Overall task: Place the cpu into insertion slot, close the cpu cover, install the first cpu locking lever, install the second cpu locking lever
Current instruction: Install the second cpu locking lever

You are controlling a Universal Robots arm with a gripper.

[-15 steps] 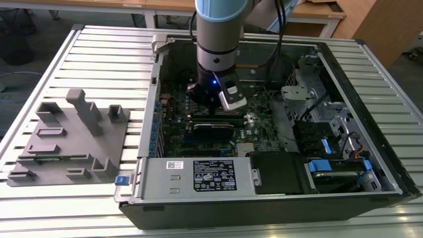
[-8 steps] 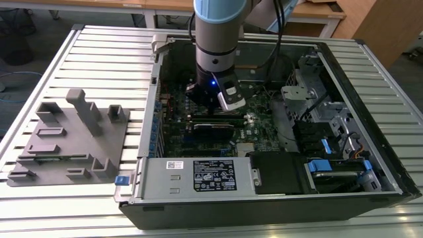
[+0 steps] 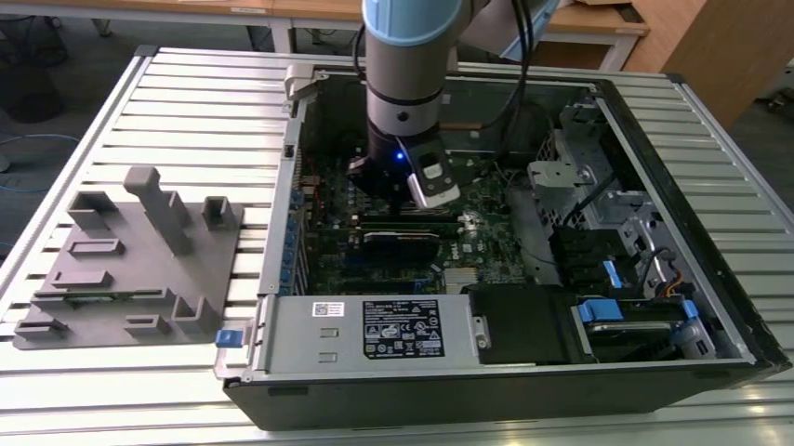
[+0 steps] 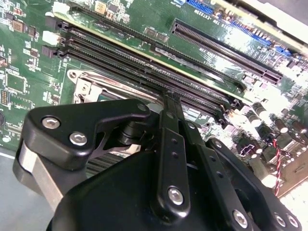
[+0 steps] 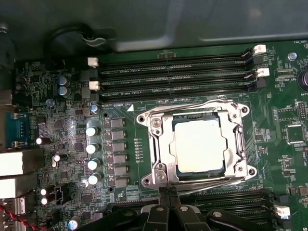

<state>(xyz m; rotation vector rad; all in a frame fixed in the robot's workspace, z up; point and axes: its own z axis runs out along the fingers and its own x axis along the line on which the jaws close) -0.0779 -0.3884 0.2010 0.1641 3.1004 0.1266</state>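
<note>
While the cpu [image 5: 199, 146] lies flat and face-up in the insertion slot [image 5: 179, 169], its square edges run parallel to the socket's sides, so it has no long axis to speak of. Around it the cpu cover [image 5: 196, 144] sits closed, framing the silvery top through its window. Long memory slots [image 5: 175, 72] lie just beside the socket. At the socket's edge the gripper [image 5: 167, 193] hangs with its fingertips pressed together on nothing, inside the open computer case [image 3: 732, 307].
</note>
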